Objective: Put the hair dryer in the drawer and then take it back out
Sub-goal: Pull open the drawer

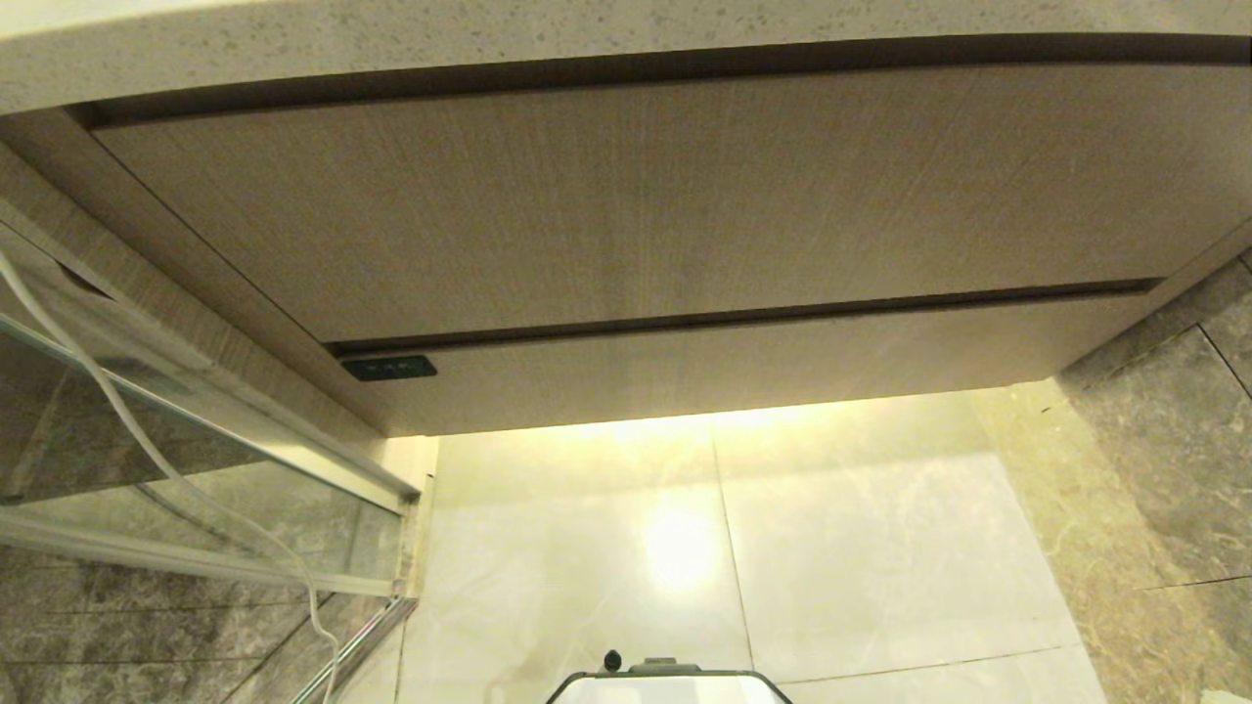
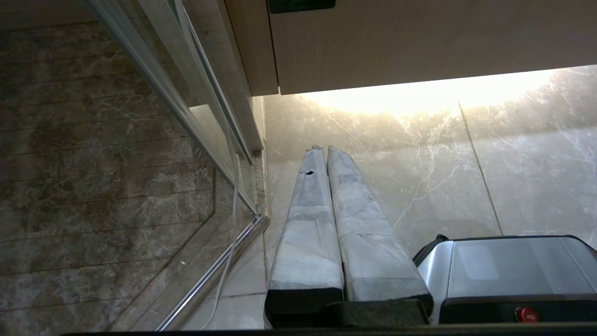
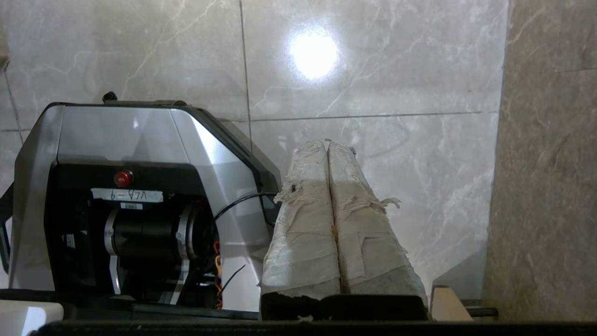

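The drawer (image 1: 685,210) is closed, its wood-grain front flush beneath the speckled tabletop (image 1: 391,44). The hair dryer appears in no view. Left gripper (image 2: 322,149): jaws pressed together, empty, hanging over the pale floor tiles (image 2: 513,154) beside the robot base (image 2: 508,275). Right gripper (image 3: 327,142): jaws fully closed, empty, pointing down at the floor.
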